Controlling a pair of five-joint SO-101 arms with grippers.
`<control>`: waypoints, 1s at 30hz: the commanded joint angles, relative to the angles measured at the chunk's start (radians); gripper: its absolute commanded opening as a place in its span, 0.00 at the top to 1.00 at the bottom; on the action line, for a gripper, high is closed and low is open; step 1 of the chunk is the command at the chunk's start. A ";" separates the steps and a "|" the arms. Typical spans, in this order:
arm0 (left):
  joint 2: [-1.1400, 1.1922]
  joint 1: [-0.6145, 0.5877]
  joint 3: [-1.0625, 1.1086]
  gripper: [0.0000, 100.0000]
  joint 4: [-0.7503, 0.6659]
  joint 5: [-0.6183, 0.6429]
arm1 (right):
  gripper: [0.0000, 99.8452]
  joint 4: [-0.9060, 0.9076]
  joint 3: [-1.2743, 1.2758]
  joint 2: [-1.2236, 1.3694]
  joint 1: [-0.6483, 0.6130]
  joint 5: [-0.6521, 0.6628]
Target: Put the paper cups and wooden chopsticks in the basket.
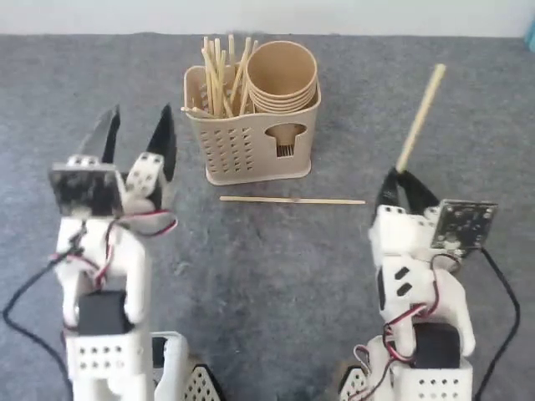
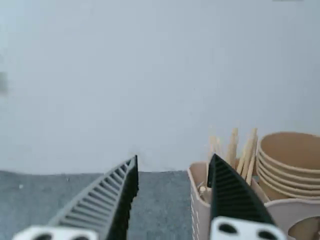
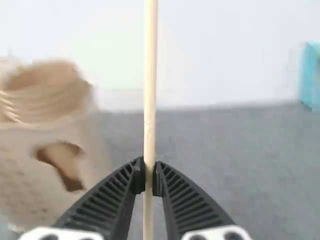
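Chopstick [image 3: 150, 75] is pinched at its lower end between the closed jaws of the right gripper [image 3: 149, 172] and points up and away, to the right of the basket [image 1: 251, 146]. The left gripper [image 1: 138, 117] hangs partly open and empty, left of the basket. Cups [image 1: 282, 75] sit stacked inside the basket beside a bundle of sticks [image 1: 219, 75]. A loose stick [image 1: 292, 200] lies flat on the mat [image 1: 267, 276] just in front.

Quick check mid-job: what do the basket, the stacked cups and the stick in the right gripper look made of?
Basket: likely moulded plastic, matte beige, with rows of slots. Cups: seemingly paper, matte tan, thin stacked rims. Stick in the right gripper: probably bare wood, pale, no sheen.
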 commanded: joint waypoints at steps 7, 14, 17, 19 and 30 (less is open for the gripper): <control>-0.296 -0.137 0.216 0.79 0.209 0.381 | 0.99 -0.433 -0.046 -0.001 -0.283 -0.008; -0.299 -0.137 0.363 0.79 0.132 0.483 | 0.99 -0.763 -0.060 0.211 -0.420 -0.002; -0.304 -0.132 0.426 0.79 0.048 0.488 | 0.99 -0.869 -0.138 0.390 -0.455 -0.002; -0.298 -0.132 0.449 0.79 0.006 0.489 | 0.99 -0.892 -0.230 0.516 -0.460 -0.002; -0.301 -0.129 0.473 0.79 -0.017 0.488 | 0.99 -0.926 -0.769 1.164 -0.464 -0.011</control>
